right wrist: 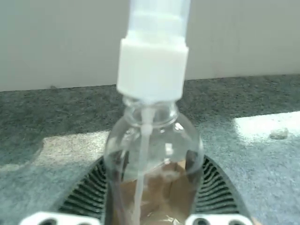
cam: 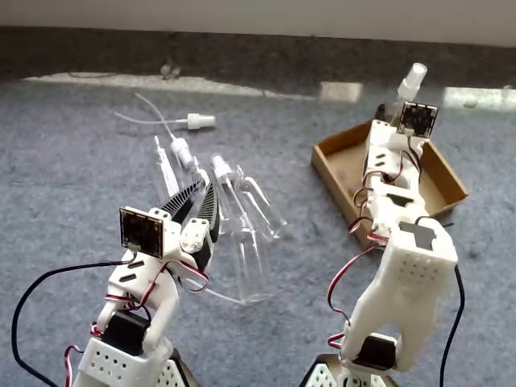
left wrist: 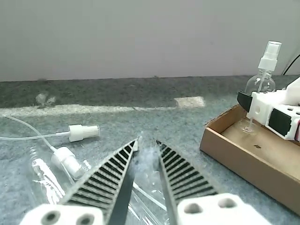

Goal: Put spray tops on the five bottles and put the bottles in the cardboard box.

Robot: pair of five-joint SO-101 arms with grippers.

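- High view: the left gripper (cam: 206,187), with black ribbed fingers, hovers over several clear plastic bottles (cam: 246,242) lying flat on the grey carpeted table (cam: 72,185). A loose white spray top (cam: 200,121) with a thin dip tube lies beyond them. The right gripper (cam: 408,103) holds an upright capped bottle (cam: 413,81) over the far corner of the shallow brown cardboard box (cam: 334,189).
- Left wrist view: the left gripper's (left wrist: 147,142) fingers are slightly parted with nothing between them. The loose white spray top (left wrist: 83,132) lies on the table. The capped bottle (left wrist: 260,82) stands at the box's (left wrist: 243,164) far end; I cannot tell whether its base touches the floor.
- Right wrist view: the right gripper (right wrist: 152,187) clasps the capped bottle's (right wrist: 152,140) round, transparent body from both sides. Its white spray top sits on the neck and its tube runs down inside.
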